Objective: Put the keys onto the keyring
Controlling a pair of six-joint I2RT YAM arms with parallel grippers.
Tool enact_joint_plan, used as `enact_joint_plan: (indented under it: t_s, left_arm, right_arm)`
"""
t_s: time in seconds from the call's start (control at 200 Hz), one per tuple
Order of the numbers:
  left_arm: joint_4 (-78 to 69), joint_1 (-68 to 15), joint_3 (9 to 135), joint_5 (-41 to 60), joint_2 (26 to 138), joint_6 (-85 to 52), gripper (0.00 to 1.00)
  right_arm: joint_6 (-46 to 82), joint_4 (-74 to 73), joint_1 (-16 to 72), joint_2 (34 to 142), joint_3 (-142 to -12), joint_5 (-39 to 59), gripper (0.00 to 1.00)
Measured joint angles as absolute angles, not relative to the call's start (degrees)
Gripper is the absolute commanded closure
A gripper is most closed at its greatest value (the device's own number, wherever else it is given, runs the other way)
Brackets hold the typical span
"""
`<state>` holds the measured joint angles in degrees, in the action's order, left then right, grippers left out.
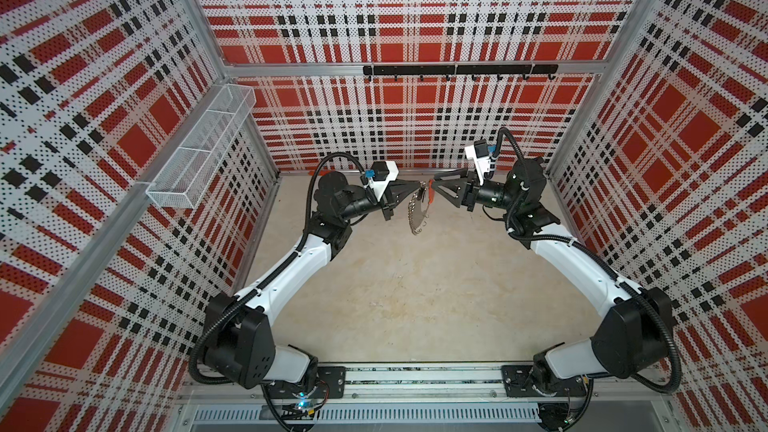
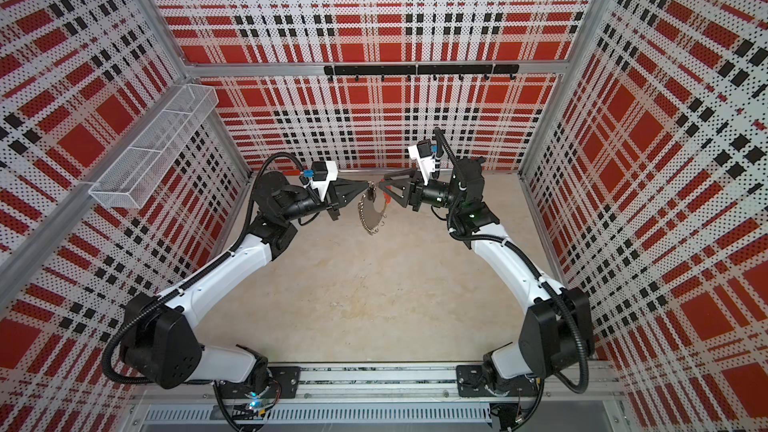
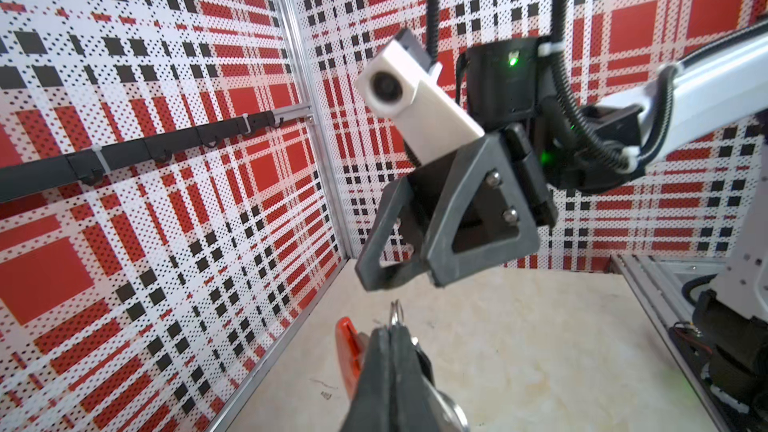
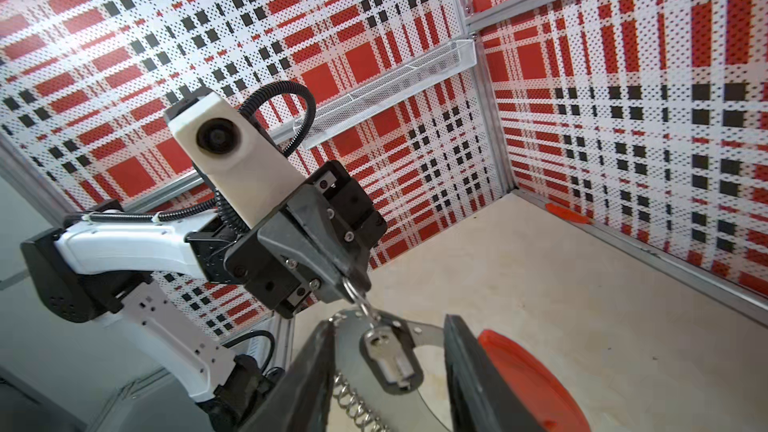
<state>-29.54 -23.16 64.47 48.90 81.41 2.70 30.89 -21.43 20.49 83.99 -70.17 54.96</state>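
Observation:
My left gripper (image 1: 422, 189) is shut on the tiny silver ring (image 3: 397, 311) of the keys. The black oblong fob (image 4: 390, 357) hangs just under those tips, showing a silver face. The keyring (image 1: 417, 214), a thin grey hoop fringed with small silver loops (image 4: 353, 405), dangles in the air below the same tips, its red sleeve (image 4: 528, 376) towards the right arm. Whether the hoop runs through the fob's ring I cannot tell. My right gripper (image 4: 390, 324) stands open facing the left one, a finger on each side of the fob and hoop, gripping nothing.
A white mesh basket (image 1: 199, 151) hangs on the left wall. A black hook rail (image 1: 459, 70) runs along the back wall. A small orange piece (image 4: 567, 214) lies on the beige floor (image 1: 415, 305) at the back wall's foot.

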Motion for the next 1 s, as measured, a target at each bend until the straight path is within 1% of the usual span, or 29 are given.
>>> enact_joint_plan:
  t_s: [0.266,0.461,0.606,0.767,0.897,0.997]
  left_arm:
    - [-35.57,-23.16,64.42,50.85,81.43,-2.70,1.00]
    - [-36.88,-23.16,64.42,51.66,81.73,-4.08,1.00]
    - [-36.93,-22.92,64.45,52.10,82.15,-4.69,1.00]
    - [-37.01,-22.83,64.75,52.36,82.59,-5.17,1.00]
    - [-37.06,-22.79,64.77,52.40,82.67,-5.45,1.00]
    - [-37.06,-22.74,64.82,52.47,82.67,-5.65,1.00]
  right_arm:
    - [35.18,-27.79,20.49,84.58,-69.97,57.47,0.60]
    - [36.69,-30.37,20.99,85.30,-70.02,58.48,0.62]
    - [37.15,-30.57,21.52,85.93,-70.08,58.74,0.66]
    - [37.10,-30.81,21.98,86.19,-70.37,58.94,0.74]
    - [36.95,-30.72,22.24,86.19,-70.46,59.02,0.85]
    - [36.25,-30.20,22.39,86.19,-70.57,59.09,0.87]
